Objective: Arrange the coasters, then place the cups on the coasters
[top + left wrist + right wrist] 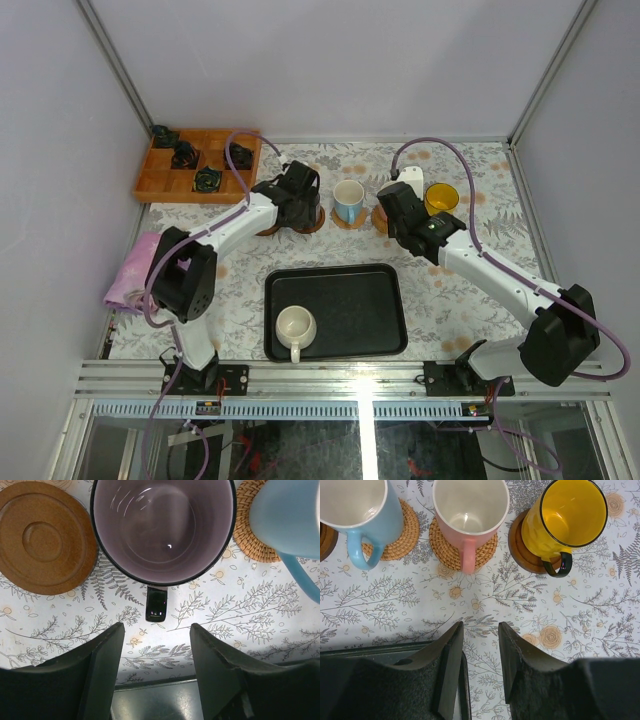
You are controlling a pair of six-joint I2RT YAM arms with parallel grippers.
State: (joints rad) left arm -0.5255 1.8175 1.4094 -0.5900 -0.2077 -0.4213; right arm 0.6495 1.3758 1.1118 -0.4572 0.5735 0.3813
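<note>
The mauve cup stands just beyond my left gripper, its dark handle pointing at the open, empty jaws. A bare brown wooden coaster lies to its left. To its right, the light blue cup and the pink cup each stand on a woven coaster. The yellow cup stands on a wooden coaster. My right gripper hovers open in front of the pink cup, holding nothing. The cream cup sits in the black tray.
A compartmented wooden box with small dark objects stands at the back left. A pink cloth lies at the left edge beside the left arm. The tray's rim lies just under my right gripper.
</note>
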